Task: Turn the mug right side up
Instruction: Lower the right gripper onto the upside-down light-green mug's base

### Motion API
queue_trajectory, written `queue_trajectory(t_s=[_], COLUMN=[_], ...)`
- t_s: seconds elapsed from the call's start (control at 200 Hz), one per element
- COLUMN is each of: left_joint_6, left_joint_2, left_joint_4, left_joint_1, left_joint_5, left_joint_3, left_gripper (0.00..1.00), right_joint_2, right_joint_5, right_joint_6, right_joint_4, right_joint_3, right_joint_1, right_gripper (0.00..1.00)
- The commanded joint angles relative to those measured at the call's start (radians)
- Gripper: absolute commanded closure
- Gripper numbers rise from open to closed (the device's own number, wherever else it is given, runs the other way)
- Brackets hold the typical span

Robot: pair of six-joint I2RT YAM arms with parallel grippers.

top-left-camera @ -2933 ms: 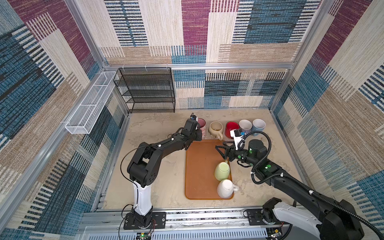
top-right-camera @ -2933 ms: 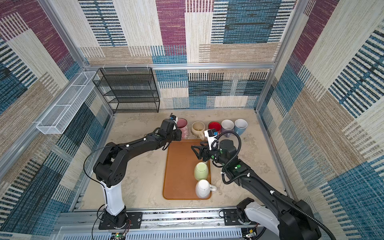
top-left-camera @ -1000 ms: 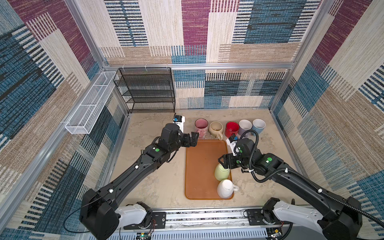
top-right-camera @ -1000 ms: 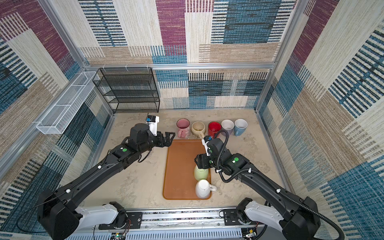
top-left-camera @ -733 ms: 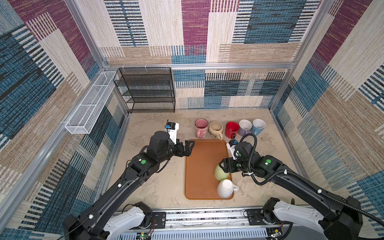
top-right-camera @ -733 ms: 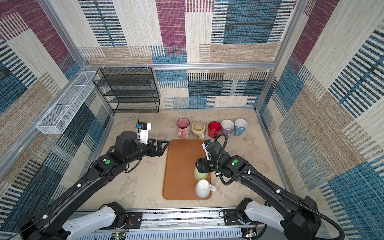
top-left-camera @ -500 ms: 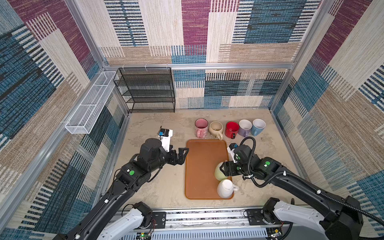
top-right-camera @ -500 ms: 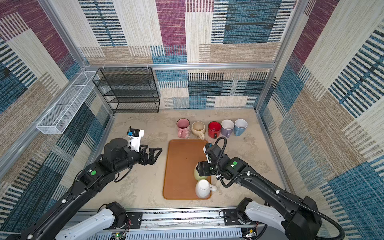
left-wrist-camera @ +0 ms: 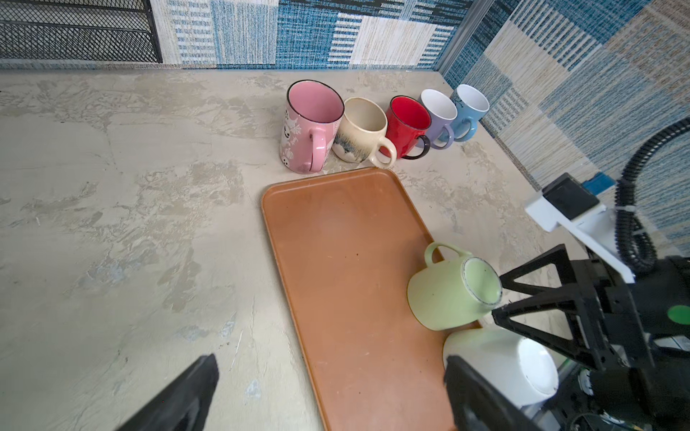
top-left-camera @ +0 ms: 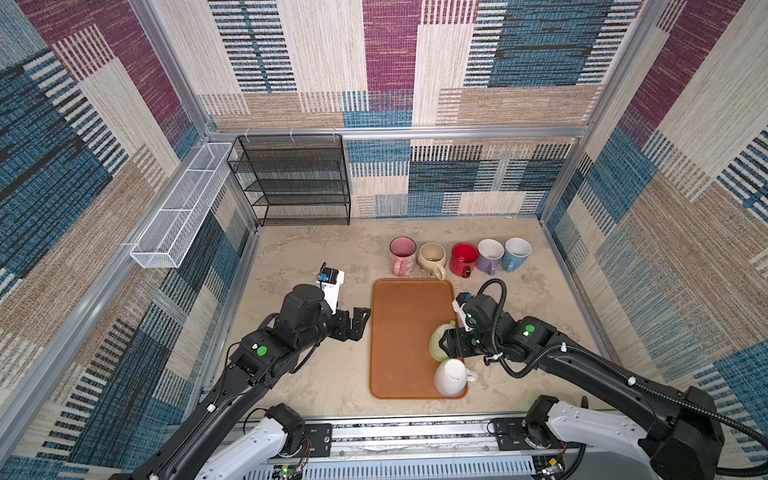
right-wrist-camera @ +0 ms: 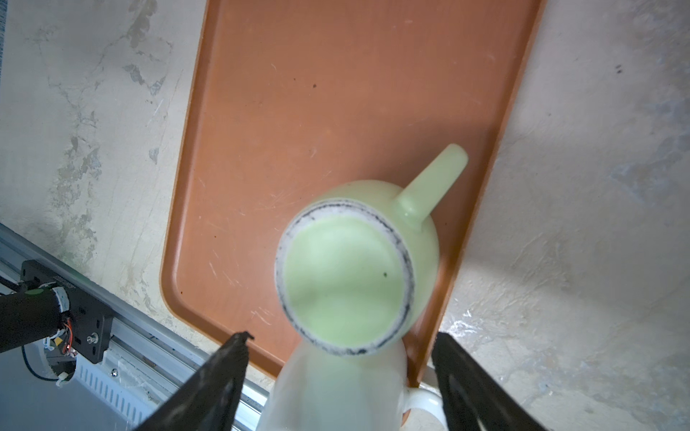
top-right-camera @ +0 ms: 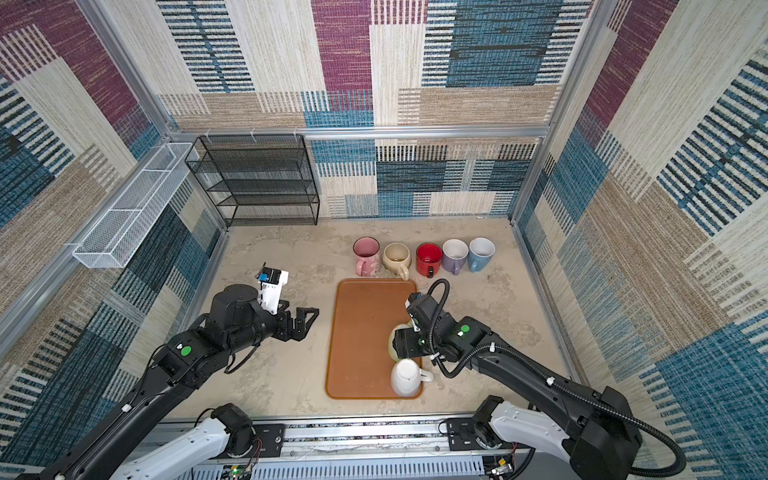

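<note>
A pale green mug (top-left-camera: 435,343) (top-right-camera: 391,341) (left-wrist-camera: 448,294) (right-wrist-camera: 347,276) stands upside down, base up, near the right edge of the brown tray (top-left-camera: 403,316) (top-right-camera: 361,324). My right gripper (top-left-camera: 446,344) (top-right-camera: 401,345) (right-wrist-camera: 341,336) (left-wrist-camera: 498,298) hangs over it, open, its fingers spread wide on either side of the base and not gripping. A white mug (top-left-camera: 451,376) (top-right-camera: 405,376) (left-wrist-camera: 500,358) also sits upside down at the tray's front right corner. My left gripper (top-left-camera: 360,324) (top-right-camera: 309,322) (left-wrist-camera: 330,360) is open and empty, just left of the tray.
Several upright mugs line up behind the tray: pink (top-left-camera: 402,254), cream (top-left-camera: 432,257), red (top-left-camera: 464,258), lilac (top-left-camera: 490,254), blue (top-left-camera: 516,252). A black wire rack (top-left-camera: 291,183) stands at the back left, and a white wire basket (top-left-camera: 183,203) hangs on the left wall.
My left arm has drawn back from the mug row to the front left of the tray. My right gripper has come down over the green mug.
</note>
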Motion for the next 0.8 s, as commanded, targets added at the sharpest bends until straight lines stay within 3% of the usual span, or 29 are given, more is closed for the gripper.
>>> queue_trajectory(t_s=[0.0,0.796], left_joint_6=[0.027,0.038], left_joint_2=[0.001,-0.044], left_joint_4=[0.002,-0.012], left_joint_1=[0.0,0.002], left_joint_5=[-0.007,-0.049], left_joint_3=[-0.005,-0.023], left_gripper=[0.0,0.0], right_joint_2=[0.007,0.149], right_joint_5=[-0.014,-0.17], right_joint_6=[0.008,0.023], right_joint_4=[0.026,0.313], right_joint_3=[-0.005,-0.012], right_joint_1=[0.006,0.011], right_gripper=[0.21,0.23])
